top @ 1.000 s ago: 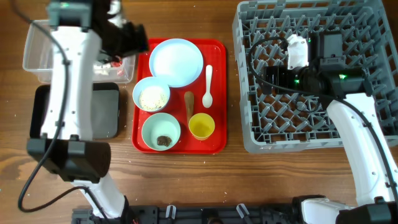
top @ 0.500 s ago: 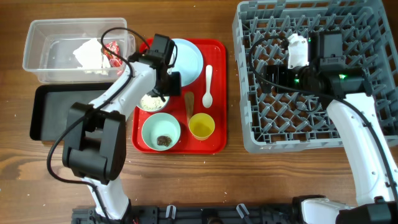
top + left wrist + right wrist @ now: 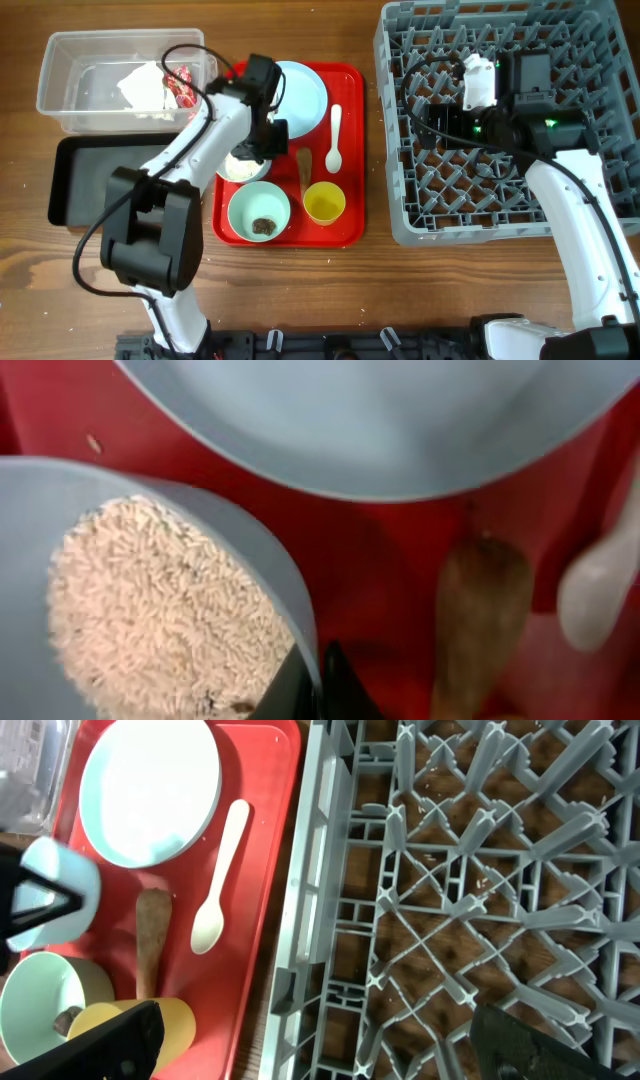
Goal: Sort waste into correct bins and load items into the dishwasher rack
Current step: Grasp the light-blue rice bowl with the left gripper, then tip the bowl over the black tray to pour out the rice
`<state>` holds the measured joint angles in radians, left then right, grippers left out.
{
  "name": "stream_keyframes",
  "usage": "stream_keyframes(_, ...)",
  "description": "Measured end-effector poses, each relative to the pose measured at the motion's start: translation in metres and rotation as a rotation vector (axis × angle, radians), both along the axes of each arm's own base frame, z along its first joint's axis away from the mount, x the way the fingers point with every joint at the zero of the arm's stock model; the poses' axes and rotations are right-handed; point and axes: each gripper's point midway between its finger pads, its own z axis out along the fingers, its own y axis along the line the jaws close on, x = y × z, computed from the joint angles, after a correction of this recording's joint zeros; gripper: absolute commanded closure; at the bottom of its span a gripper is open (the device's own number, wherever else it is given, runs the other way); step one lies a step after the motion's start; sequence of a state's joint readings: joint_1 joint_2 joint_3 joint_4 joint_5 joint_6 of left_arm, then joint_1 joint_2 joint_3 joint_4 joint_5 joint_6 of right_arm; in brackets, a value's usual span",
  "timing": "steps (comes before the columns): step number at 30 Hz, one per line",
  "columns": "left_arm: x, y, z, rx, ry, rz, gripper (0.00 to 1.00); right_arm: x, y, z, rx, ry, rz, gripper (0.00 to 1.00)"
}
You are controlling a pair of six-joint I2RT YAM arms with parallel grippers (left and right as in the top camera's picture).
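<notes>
My left gripper (image 3: 316, 688) is shut on the right rim of the pale-blue bowl (image 3: 240, 165), one finger inside and one outside; the bowl holds rice grains (image 3: 150, 600). It stands on the red tray (image 3: 345, 232) with the pale-blue plate (image 3: 290, 95), white spoon (image 3: 334, 140), brown wooden utensil (image 3: 304, 168), yellow cup (image 3: 324, 203) and mint-green bowl (image 3: 245, 205) holding a dark lump (image 3: 264, 227). My right gripper (image 3: 325, 1045) hangs open over the left edge of the grey dishwasher rack (image 3: 400, 205), holding nothing.
The clear tub (image 3: 70, 100) at the back left holds crumpled tissue (image 3: 140, 85) and the red-and-white wrapper (image 3: 180, 85). The black tray (image 3: 90, 180) lies just in front of it. The rack fills the right side of the table.
My left arm came from above the clear tub down to the red tray, and its jaws closed on the rice bowl's rim. The right arm has not moved.
</notes>
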<state>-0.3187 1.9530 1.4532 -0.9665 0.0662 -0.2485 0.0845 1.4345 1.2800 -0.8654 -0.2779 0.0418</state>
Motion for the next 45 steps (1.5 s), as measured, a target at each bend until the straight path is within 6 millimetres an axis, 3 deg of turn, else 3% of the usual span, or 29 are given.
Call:
stream_keyframes(6,-0.008,-0.001,0.072,-0.060,-0.004,0.009,0.96,0.002,0.001,0.002,0.003,-0.011,0.001,0.00)
stream_keyframes(7,-0.010,0.012,0.096,-0.089,-0.033,0.046,0.96,0.003,0.001,0.002,0.003,-0.013,0.001,0.00)
stream_keyframes(8,-0.011,0.026,0.105,-0.104,-0.033,0.086,0.96,0.003,0.001,0.002,0.004,-0.015,0.001,0.00)
stream_keyframes(9,-0.012,0.034,0.107,-0.105,-0.028,0.109,0.96,0.004,0.001,0.003,0.004,-0.020,0.001,0.00)
stream_keyframes(14,-0.008,0.126,0.110,-0.163,-0.009,0.339,0.96,0.008,0.001,0.005,0.007,-0.039,-0.001,0.00)
stream_keyframes(17,-0.016,0.180,0.105,-0.261,-0.017,0.440,0.96,0.008,0.001,0.005,0.010,-0.034,-0.005,0.00)
stream_keyframes(22,-0.031,0.228,0.086,-0.541,-0.117,0.530,0.96,0.008,0.001,0.005,0.018,-0.031,-0.018,0.00)
stream_keyframes(28,-0.032,0.258,0.074,-0.751,-0.318,0.597,0.96,0.009,0.001,0.005,0.019,-0.033,-0.019,0.00)
stream_keyframes(32,-0.030,0.270,0.087,-0.843,-0.414,0.617,0.96,0.009,0.001,0.005,0.019,-0.033,-0.019,0.00)
stream_keyframes(45,-0.019,0.262,0.139,-1.123,-0.583,0.548,0.96,0.009,0.001,0.005,0.019,-0.033,-0.019,0.00)
